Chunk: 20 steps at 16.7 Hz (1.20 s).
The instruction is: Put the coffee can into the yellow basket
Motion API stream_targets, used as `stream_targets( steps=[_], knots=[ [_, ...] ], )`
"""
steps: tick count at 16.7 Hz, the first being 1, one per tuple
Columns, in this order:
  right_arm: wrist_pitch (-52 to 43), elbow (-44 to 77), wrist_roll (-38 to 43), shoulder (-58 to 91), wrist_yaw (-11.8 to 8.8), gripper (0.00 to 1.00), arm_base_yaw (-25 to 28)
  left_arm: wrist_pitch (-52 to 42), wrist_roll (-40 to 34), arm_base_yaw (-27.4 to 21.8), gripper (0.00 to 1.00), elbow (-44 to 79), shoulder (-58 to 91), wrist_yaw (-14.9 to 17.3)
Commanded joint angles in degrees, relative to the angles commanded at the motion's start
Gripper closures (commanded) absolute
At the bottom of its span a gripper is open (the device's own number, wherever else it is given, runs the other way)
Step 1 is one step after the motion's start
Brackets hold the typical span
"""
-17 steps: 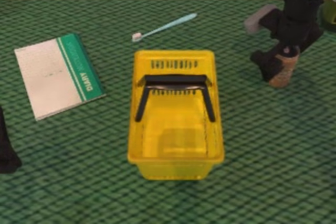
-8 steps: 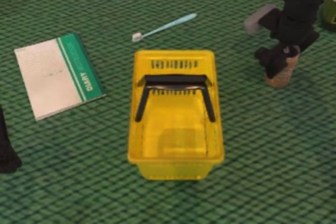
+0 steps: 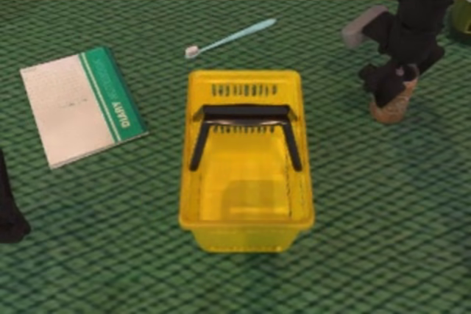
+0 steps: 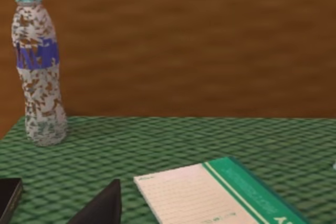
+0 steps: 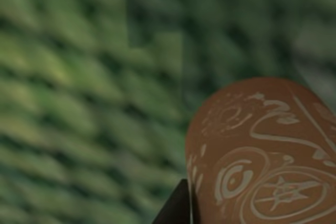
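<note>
Now, line by line:

Right gripper (image 3: 390, 82): clamped on the can (image 3: 390, 104) at the far right of the table, coming down on it from above.

Can: standing under that gripper, well apart from the basket (image 3: 246, 222) — its tan body with pale swirls is filling the near corner of the right wrist view (image 5: 262, 156).

Change: over the last second the can is drifting slightly to the left and showing a little more below the fingers, so the arm is likely lifting it off the green mat (image 3: 383, 204).

Meaning for the task: the grasp seems made; the carry across to the basket is not yet begun.

Basket: sitting mid-table, its black handle (image 3: 245, 119) folded across the far half, the near half open for a drop.

Left gripper (image 3: 9, 222): parked at the left edge — whether its fingers are apart, I cannot tell.

Bystanders: a notebook (image 3: 77, 104), a toothbrush (image 3: 232, 37) and, in the left wrist view, a bottle (image 4: 38, 72) — all unmoved.
</note>
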Motion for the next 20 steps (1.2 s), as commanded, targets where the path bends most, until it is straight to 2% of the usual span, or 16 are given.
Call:
stream_targets(
  steps=[9, 11, 13, 15, 17, 20],
  knots=[
    [-0.03, 0.02, 0.09, 0.01, -0.02, 1.0, -0.17, 0.0, 0.0, 0.0, 0.0, 0.0, 0.0, 0.0],
    [1.68, -0.78, 0.51, -0.16, -1.07, 1.0, 0.07, 0.0, 0.0, 0.0, 0.0, 0.0, 0.0, 0.0],
    [5.76, -2.78, 1.68, -0.68, -3.58, 1.0, 0.48, 0.0, 0.0, 0.0, 0.0, 0.0, 0.0, 0.0],
    [12.05, -5.79, 3.51, -1.56, -7.3, 1.0, 0.99, 0.0, 0.0, 0.0, 0.0, 0.0, 0.0, 0.0],
    [20.32, -9.63, 5.89, -2.87, -11.98, 1.0, 1.58, 0.0, 0.0, 0.0, 0.0, 0.0, 0.0, 0.0],
    [36.24, -16.68, 10.19, -5.91, -20.46, 1.0, 2.62, 0.0, 0.0, 0.0, 0.0, 0.0, 0.0, 0.0]
  ],
)
